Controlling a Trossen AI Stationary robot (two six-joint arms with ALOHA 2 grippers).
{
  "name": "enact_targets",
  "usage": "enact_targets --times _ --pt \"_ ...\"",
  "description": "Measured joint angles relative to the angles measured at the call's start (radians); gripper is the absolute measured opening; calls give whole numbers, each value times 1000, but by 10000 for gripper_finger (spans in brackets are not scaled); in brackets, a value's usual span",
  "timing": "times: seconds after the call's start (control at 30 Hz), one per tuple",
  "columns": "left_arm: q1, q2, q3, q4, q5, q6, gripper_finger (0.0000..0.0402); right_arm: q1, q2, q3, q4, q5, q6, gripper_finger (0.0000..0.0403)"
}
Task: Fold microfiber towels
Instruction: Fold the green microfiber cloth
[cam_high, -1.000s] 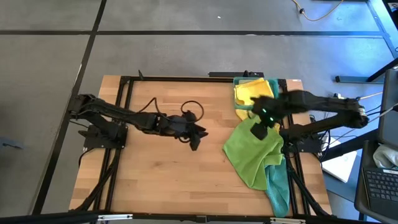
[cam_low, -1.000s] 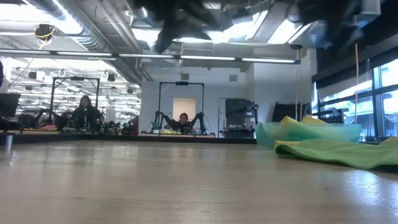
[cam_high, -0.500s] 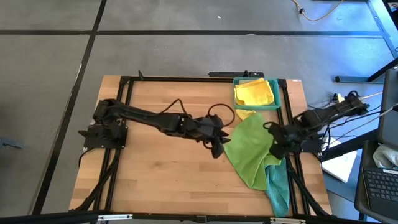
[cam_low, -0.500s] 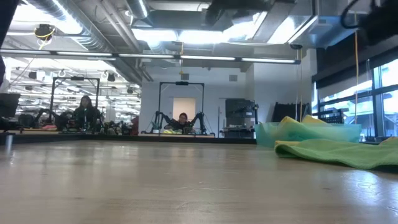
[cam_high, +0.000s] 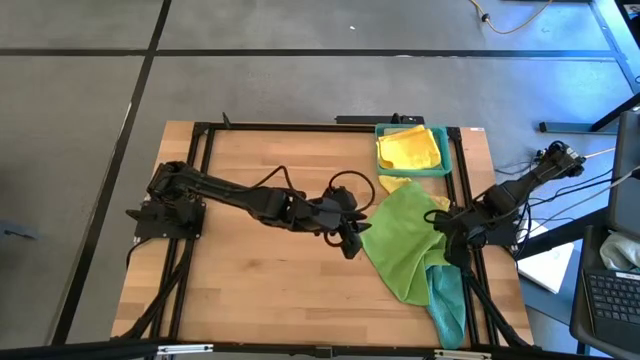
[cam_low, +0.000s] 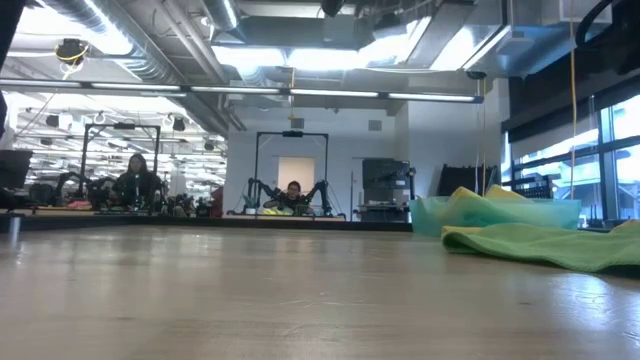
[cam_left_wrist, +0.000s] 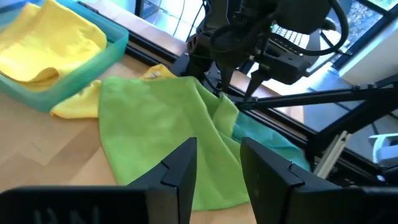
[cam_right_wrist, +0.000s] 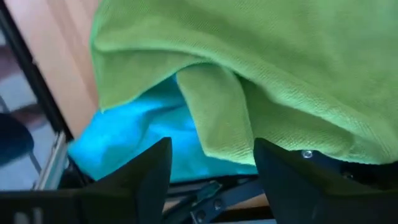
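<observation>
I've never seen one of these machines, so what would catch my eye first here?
Probably the bright green towel heaped at the table's right side, a teal towel poking out beneath it. Both dark arms close in on it: the left gripper at its left edge, the right gripper at its right, both open. Behind sits a teal tray holding a yellow towel.

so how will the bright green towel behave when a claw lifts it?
Probably floppy: the bright green towel lies in soft folds, draped over a teal towel. A one-corner pinch would likely leave it dangling and could drag its neighbours. Seems light, not slippery.
</observation>
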Motion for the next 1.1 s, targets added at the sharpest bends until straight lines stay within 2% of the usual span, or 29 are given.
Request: enact_targets --times 0.2,0.33,0.43,0.53,0.7,0.8,0.97,1.1 --pt "-23 0 0 0 -2 -27 117 0 23 0 0 -53 -110 196" --pt "-36 0 0 -2 -2 -29 117 0 78 0 62 -54 -83 191" --pt "-42 0 0 -4 -5 -45 117 0 146 0 127 -37 -87 196" --pt "-46 0 0 -5 -8 -46 117 -3 241 0 119 -27 -148 205" --pt "-48 0 0 -26 4 -38 117 -14 413 0 132 -46 -334 227" --pt "-48 0 0 -41 34 -5 117 -13 494 0 145 -23 -429 238" --pt "-56 0 0 -48 64 0 117 -14 576 0 195 44 -559 243" --pt "-67 0 0 -72 66 0 117 -17 616 0 286 50 -602 236"
